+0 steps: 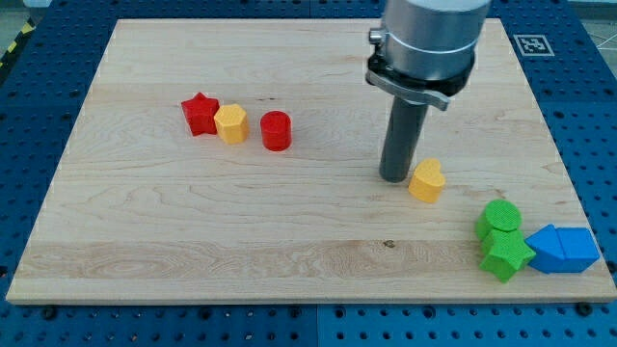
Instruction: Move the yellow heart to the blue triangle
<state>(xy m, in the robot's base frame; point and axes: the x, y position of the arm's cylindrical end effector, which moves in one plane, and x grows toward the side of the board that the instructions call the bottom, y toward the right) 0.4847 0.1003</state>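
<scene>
The yellow heart (426,180) lies on the wooden board (289,241) right of centre. My tip (395,177) stands just to its left, touching or nearly touching it. The blue triangle (545,250) lies at the lower right, pressed against a blue cube (578,250) on its right. The heart is well apart from the triangle, up and to the left of it.
A green cylinder (501,216) and a green star (506,255) sit just left of the blue triangle, between it and the heart. At upper left stand a red star (200,114), a yellow hexagon (230,124) and a red cylinder (276,130).
</scene>
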